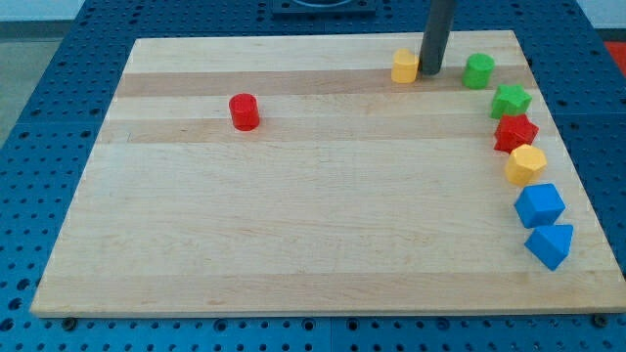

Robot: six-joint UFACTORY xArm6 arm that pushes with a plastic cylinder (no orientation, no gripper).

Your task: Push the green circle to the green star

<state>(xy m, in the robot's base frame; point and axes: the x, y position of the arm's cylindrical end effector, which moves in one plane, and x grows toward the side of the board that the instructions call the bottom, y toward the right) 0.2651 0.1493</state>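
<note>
The green circle (478,70) stands near the view's top right of the wooden board (293,215). The green star (511,101) lies just below and to the right of it, a small gap between them. My tip (428,71) rests on the board to the left of the green circle, about a block's width away, and right beside a yellow block (405,66) on its left.
A red star (515,133), a yellow hexagon (525,164), a blue cube (540,205) and a blue triangular block (550,244) run down the right edge below the green star. A red cylinder (244,111) stands alone at the left.
</note>
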